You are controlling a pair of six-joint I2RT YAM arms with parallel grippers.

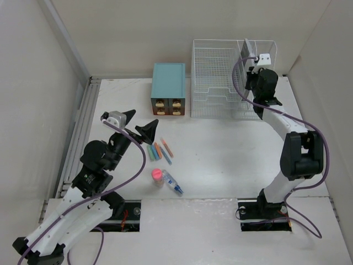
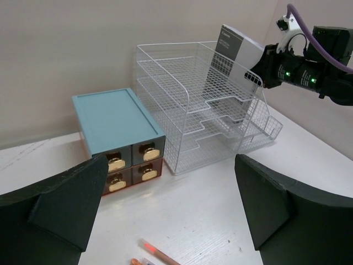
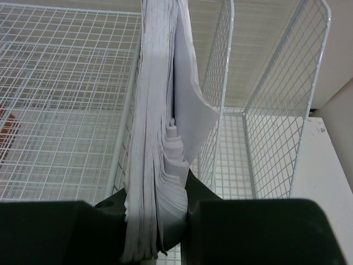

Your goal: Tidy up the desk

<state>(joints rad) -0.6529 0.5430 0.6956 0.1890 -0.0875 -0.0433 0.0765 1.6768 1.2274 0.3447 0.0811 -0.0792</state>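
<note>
Right claw [image 1: 255,67] is pinching the lower edge of a thick paper booklet [image 1: 246,48], fingers pressing on both faces in the right wrist view [image 3: 157,221]. The booklet [image 3: 154,110] is standing upright above the claw, some loose pages bulging out to the claw's right. White wire rack [image 3: 55,83] is sitting directly ahead of this claw. The booklet is lining up with the wire wall between the trays and the narrow end bin; which side it is on, cannot tell.

Left claw [image 1: 140,124] is hovering with fingers spread wide, nothing between them. The desk [image 1: 220,160] is lying under both claws, and its white top is showing between the left fingers. Teal drawer box [image 2: 113,118] is sitting ahead of the left claw, touching or just beside the rack [image 2: 187,94]. Coloured sticks [image 1: 159,149] are lying just beside this claw. Behind them, a pink-capped item [image 1: 157,175] and a blue pen [image 1: 174,184] are lying nearer the arm bases.
</note>
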